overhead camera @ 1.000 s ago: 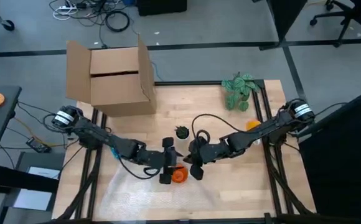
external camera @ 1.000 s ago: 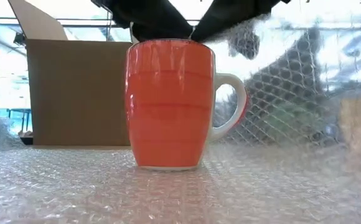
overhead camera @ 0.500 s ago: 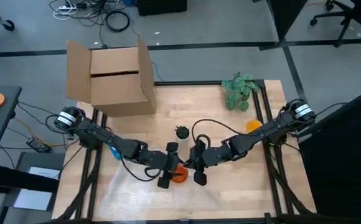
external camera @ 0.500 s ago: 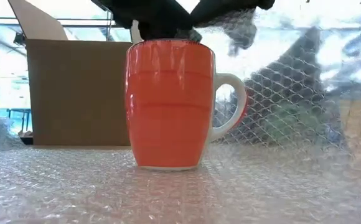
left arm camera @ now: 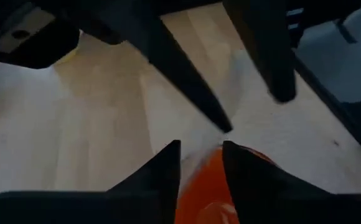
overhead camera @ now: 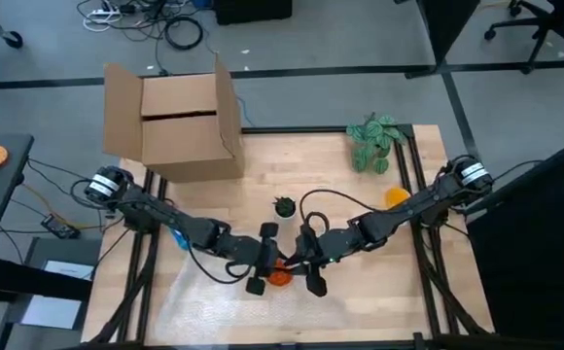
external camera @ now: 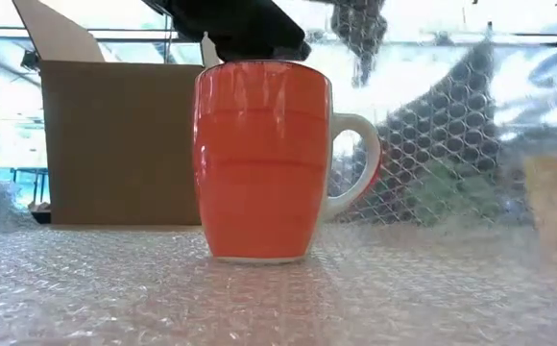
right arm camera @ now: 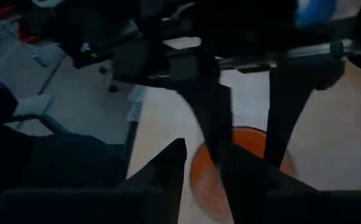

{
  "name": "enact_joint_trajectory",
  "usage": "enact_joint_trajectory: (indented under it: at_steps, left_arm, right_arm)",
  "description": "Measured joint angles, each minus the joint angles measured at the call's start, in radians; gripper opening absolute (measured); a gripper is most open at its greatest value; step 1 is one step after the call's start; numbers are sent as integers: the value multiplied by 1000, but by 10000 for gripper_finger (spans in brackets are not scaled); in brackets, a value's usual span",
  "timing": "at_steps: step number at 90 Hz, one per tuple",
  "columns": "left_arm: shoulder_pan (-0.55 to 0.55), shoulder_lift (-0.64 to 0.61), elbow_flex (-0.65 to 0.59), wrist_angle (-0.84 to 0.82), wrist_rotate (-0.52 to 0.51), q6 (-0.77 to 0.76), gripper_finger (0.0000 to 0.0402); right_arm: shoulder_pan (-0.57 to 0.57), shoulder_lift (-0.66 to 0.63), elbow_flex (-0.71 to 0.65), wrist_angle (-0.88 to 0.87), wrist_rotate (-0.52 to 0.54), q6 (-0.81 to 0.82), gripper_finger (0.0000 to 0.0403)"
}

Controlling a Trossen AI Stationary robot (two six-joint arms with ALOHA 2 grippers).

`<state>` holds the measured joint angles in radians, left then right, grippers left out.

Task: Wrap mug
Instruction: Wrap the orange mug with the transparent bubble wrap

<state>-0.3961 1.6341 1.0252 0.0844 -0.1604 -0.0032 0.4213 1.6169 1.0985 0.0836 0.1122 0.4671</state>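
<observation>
mug [overhead camera: 279,276]: we see it lower centre of the high view, upright on the bubble wrap [external camera: 278,298].
left gripper [overhead camera: 262,262]: fingers narrowly parted above the rim, holding nothing.
right gripper [overhead camera: 313,275]: narrowly parted; hold unclear.
change: the right arm has slid down-frame, wrap edge risen; we judge folding has begun.

Both grippers crowd the orange ceramic mug [overhead camera: 279,276]; bare wooden table [overhead camera: 292,165] lies between brown cardboard box [overhead camera: 177,122] and green plant [overhead camera: 372,141].
</observation>
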Motion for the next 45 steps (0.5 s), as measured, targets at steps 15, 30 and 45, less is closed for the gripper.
enact_joint_trajectory:
  at_steps: [15, 30, 45]
  left_arm:
    - [-13, 0, 0, 1, 16, 23, 8]
    - [-30, 0, 0, 1, 14, 24, 1]
    - [-65, 0, 0, 15, 13, 26, 0]
  right_arm:
    - [27, 0, 0, 13, -15, 0, 77]
    - [63, 0, 0, 42, -17, 9, 77]
    - [121, -26, 0, 5, -69, 91, 76]
